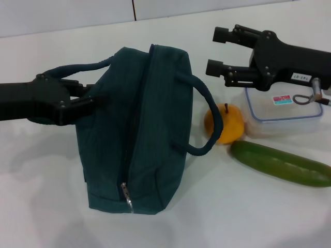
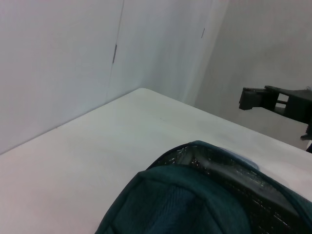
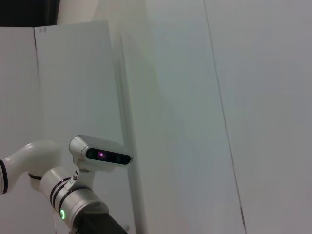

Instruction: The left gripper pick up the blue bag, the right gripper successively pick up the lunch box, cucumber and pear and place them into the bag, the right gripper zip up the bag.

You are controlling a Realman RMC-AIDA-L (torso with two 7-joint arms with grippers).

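Left hand (image 1: pixel 95 95) is closing on the left side of the bag (image 1: pixel 139 134), which lies mid-counter (image 1: pixel 217 217), zipper open. Right of it pear (image 1: pixel 227 124) touches box (image 1: pixel 283 114); cucumber (image 1: pixel 282 164) lies just in front. Right hand (image 1: pixel 220 51) hovers above the box, fingers wide, holding nothing.

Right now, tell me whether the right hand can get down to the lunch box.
Probably yes. The right hand hovers open just above the lunch box, whose lid is uncovered; the pear and cucumber lie beside it, not over it.
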